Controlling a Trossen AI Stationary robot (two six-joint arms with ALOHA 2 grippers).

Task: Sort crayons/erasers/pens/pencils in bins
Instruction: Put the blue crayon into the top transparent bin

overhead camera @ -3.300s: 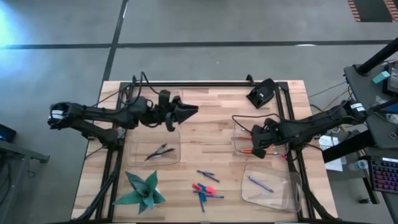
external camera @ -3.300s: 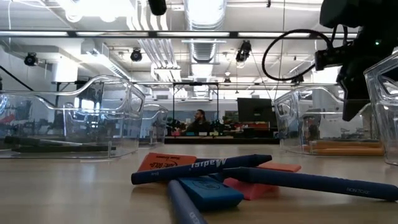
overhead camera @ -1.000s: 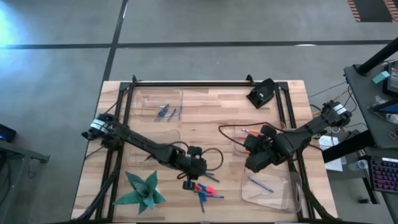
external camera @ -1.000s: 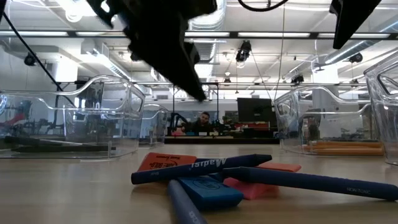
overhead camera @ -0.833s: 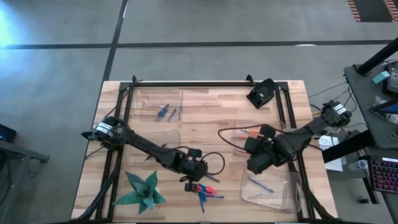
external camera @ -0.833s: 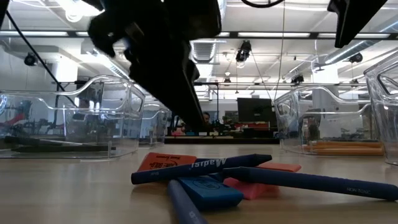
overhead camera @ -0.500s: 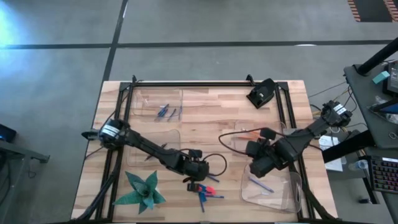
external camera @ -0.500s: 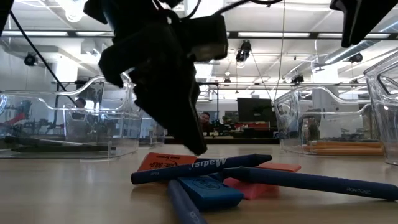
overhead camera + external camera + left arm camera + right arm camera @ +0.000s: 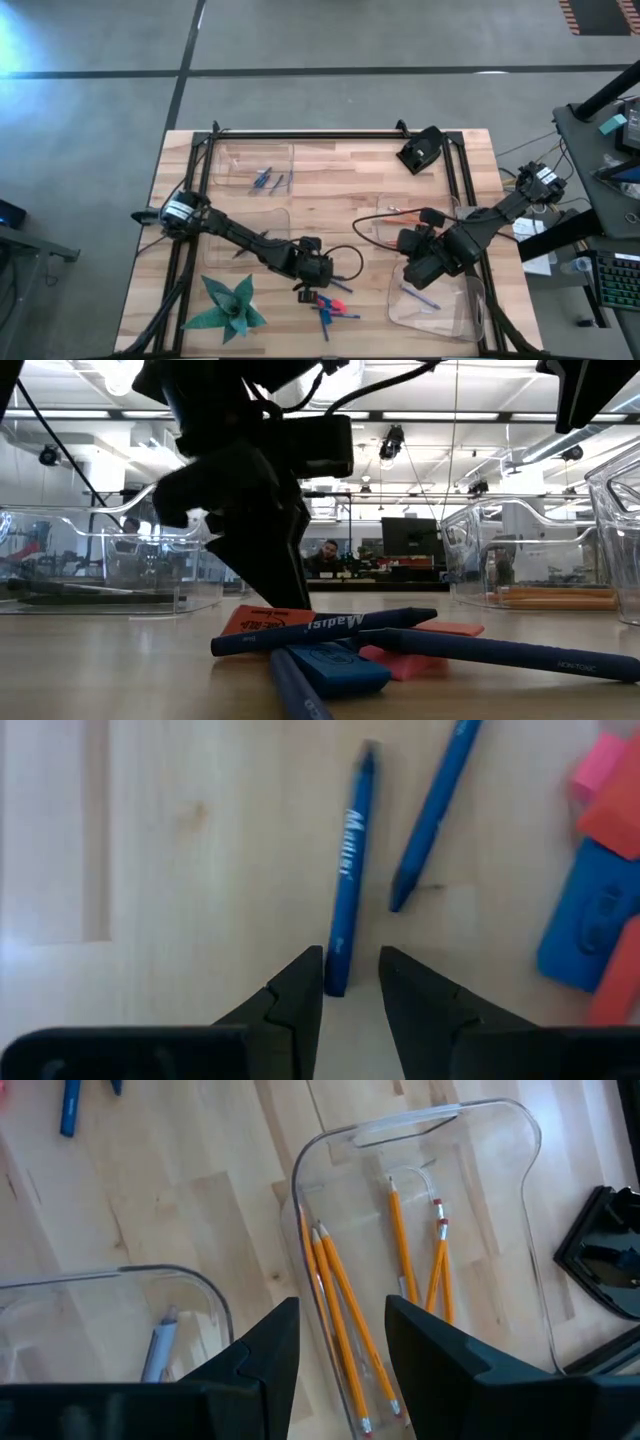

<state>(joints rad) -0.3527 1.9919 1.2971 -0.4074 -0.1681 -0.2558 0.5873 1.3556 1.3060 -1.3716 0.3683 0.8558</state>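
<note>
My left gripper [image 9: 350, 970] hangs low over the table's middle [image 9: 308, 288], open. Its two fingers stand on either side of the near end of a blue crayon [image 9: 346, 880] that lies flat on the wood; I see no touch. A second blue crayon [image 9: 430, 815] lies beside it. Just past them are a blue eraser [image 9: 585, 925] and a red eraser [image 9: 610, 805]. My right gripper [image 9: 342, 1315] is open and holds nothing, high above the bin [image 9: 420, 1120] that holds the orange pencils [image 9: 398, 1230].
A near-right bin [image 9: 440, 300] holds a blue pen [image 9: 158, 1345]. A far-left bin [image 9: 262, 165] holds small blue sticks, and a bin [image 9: 250, 245] with dark pens lies under my left arm. A green paper shape [image 9: 232, 308] sits near left, a black device [image 9: 420, 150] far right.
My left gripper has come down toward the table behind the pile of crayons and erasers, turning a long way as it sank; its fingertips now stand just above the wood. The crayons and erasers have not moved.
</note>
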